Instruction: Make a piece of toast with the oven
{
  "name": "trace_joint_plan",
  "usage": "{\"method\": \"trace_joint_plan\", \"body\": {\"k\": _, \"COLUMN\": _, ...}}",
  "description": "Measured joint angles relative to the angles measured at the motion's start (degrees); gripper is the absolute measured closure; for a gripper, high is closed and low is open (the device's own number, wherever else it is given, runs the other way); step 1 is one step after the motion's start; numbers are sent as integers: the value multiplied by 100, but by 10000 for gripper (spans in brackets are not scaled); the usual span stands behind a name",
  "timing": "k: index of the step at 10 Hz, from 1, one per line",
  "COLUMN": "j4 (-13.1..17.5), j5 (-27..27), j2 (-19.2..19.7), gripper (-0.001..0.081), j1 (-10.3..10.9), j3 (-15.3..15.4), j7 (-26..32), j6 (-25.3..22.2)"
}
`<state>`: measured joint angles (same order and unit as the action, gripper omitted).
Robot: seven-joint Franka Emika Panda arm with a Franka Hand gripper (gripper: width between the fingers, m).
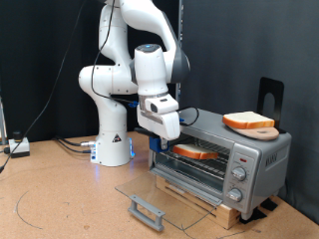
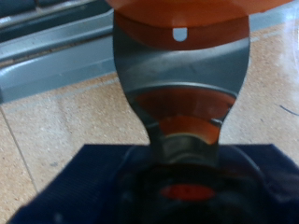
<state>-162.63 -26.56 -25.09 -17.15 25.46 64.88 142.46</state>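
I see my pincer (image 1: 175, 142) gripping a spatula by the piece of toast (image 1: 197, 152) inside the oven (image 1: 249, 154) (door (image 1: 164, 194) down)

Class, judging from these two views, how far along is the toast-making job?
Done: the silver-grey toaster oven has its glass door dropped open. In hand: the white arm's gripper sits at the oven mouth with a tan, orange-crusted bread slice on the rack. Left: the door is unshut; a second slice rests on top.
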Motion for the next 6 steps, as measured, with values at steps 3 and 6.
{"method": "trace_joint_plan", "body": {"k": 3, "j4": -9, "j5": 0, "j2": -1, "gripper": 411, "j1": -6, "j3": 149, "j7": -207, "j6": 167}}
{"method": "trace_joint_plan", "body": {"k": 6, "j4": 46, "j5": 69, "j2": -5, "gripper": 411, "j1": -172, "j3": 135, "j7": -191, "j6": 452}}
